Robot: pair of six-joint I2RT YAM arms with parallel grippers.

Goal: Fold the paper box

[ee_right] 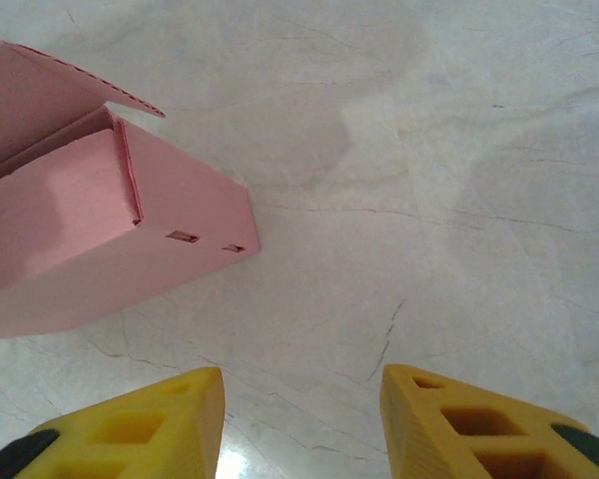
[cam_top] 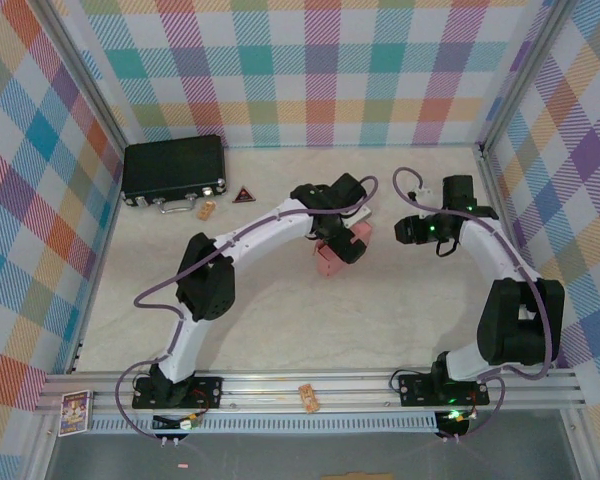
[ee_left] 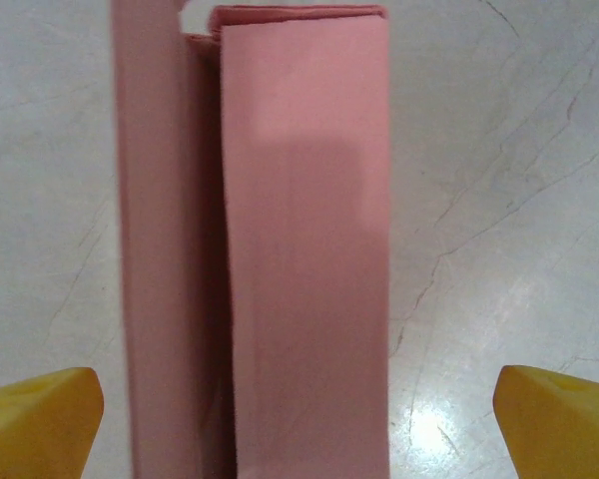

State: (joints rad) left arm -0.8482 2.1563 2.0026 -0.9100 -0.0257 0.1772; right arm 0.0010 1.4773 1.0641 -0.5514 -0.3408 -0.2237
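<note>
the paper box (cam_top: 330, 263) lies near the middle of the bench (cam_top: 280, 330). my left jaws are spread wide on either side of it and grip nothing. my right jaws hover near it, partly apart and empty. one flap (ee_right: 40, 80) stands up unclosed, and a side panel (ee_left: 155, 249) gapes along the body. with nothing pinning the box, i judge that a nudge on that flap may skate the thin card across the smooth bench or spring the folds open. closing across the hollow body could crush it.
</note>
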